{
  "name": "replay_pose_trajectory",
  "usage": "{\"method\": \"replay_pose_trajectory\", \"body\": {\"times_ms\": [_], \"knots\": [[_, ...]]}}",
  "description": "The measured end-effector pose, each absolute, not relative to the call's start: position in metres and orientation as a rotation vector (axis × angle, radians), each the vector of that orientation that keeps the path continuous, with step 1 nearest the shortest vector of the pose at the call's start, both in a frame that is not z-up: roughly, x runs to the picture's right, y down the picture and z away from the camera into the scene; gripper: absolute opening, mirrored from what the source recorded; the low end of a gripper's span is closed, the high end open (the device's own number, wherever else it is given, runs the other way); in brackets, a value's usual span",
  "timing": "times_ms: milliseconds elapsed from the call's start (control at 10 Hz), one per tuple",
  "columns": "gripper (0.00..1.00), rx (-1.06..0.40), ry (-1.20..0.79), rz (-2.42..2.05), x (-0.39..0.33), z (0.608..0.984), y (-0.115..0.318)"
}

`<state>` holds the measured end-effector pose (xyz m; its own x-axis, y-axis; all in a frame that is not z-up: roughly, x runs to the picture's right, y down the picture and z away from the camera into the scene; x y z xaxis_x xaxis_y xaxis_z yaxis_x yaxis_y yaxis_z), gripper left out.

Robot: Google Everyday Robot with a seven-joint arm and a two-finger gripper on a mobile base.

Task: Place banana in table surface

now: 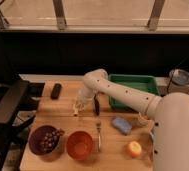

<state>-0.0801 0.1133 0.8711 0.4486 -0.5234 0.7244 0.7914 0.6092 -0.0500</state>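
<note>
The banana (77,107), small, pale cream-yellow and slightly curved, is at the left-middle of the light-brown wooden table surface (63,111). I cannot tell whether it touches the wood. My gripper (86,104) reaches down from the white arm (119,90) and is part open at the banana, with a dark finger (96,105) showing on its right side. The gripper stands just left of the green tray (133,85).
A small black block (56,90) lies at the back left. A purple bowl of grapes (45,140), an orange bowl (80,145) and a fork (98,135) sit at the front. A blue sponge (121,125) and a round orange fruit (134,148) lie right. A black chair (8,105) stands left.
</note>
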Motion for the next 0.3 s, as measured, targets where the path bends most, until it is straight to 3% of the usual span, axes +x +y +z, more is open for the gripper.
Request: {"method": "replay_pose_trajectory", "body": {"times_ms": [300], "knots": [[0.60, -0.413, -0.731, -0.843, -0.0817, 0.8716, 0.1133]]}}
